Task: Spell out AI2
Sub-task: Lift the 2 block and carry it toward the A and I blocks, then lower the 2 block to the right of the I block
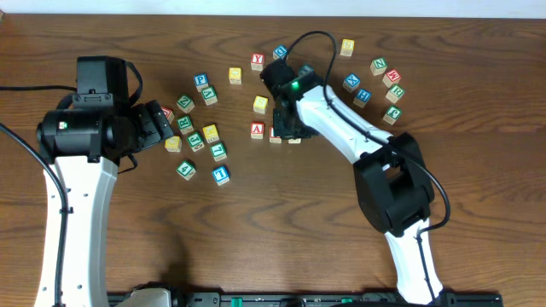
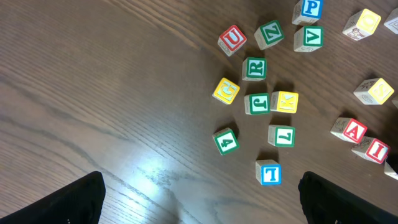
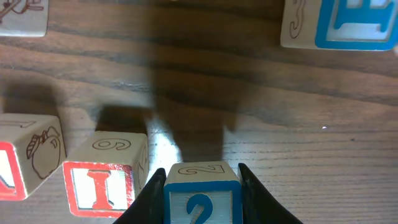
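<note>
The red "A" cube (image 1: pixel 257 130) and the red "I" cube (image 1: pixel 275 135) lie side by side at mid-table. In the right wrist view the "A" cube (image 3: pixel 15 171) is at the left edge and the "I" cube (image 3: pixel 99 186) is beside it. Just right of the "I", across a narrow gap, is the blue "2" cube (image 3: pixel 202 198), with my right gripper (image 3: pixel 202 202) shut on its two sides. From overhead the "2" is hidden under the right gripper (image 1: pixel 290 130). My left gripper (image 2: pixel 202 211) hangs open over bare wood, with the "A" cube (image 2: pixel 354 130) and "I" cube (image 2: pixel 375 149) far to its right.
Several loose letter cubes lie left of the row, among them a blue-bordered cube (image 1: pixel 221 175) and a green "4" cube (image 2: pixel 226 140). More cubes are scattered at the back right (image 1: pixel 378 66). A blue-bordered cube (image 3: pixel 348 25) lies beyond the right gripper.
</note>
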{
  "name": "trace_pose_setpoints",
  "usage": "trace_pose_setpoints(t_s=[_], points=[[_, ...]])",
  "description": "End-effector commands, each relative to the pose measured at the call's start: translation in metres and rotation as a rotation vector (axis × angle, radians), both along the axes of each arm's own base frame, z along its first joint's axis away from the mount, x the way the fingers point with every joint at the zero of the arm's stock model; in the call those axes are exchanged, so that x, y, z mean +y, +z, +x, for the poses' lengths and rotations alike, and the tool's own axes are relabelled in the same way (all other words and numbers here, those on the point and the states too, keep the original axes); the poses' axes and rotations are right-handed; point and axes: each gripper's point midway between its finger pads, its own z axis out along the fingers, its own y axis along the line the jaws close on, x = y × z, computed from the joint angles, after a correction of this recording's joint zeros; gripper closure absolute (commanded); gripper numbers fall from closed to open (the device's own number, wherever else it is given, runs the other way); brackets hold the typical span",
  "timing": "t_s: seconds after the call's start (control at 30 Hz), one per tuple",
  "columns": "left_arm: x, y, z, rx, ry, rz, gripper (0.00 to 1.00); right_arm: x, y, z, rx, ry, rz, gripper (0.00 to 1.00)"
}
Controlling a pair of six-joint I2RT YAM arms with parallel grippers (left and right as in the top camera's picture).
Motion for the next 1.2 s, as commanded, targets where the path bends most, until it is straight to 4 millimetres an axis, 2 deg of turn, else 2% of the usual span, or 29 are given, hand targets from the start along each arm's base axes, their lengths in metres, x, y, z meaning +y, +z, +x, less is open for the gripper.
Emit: trace_pose_setpoints(t_s=[0.0, 0.73, 1.03, 1.17], points=[[0.002, 0.004, 0.0, -0.006, -0.003, 0.006, 0.02, -0.012, -0.004, 0.004, -0.055, -0.048, -0.097, 0.8], [0.002, 0.004, 0.0, -0.007, -0.003, 0.006, 0.02, -0.026, -0.015, 0.009, -0.061, -0.088, -0.103, 0.76], [0.002, 0.004, 0.0, -0.007, -0.003, 0.006, 0.03, -0.027, -0.015, 0.008, -0.057, -0.087, -0.105, 0.63], [0.002, 0.004, 0.0, -0.007, -0.003, 0.006, 0.02, -0.027, -0.015, 0.008, -0.056, -0.087, -0.107, 0.61]])
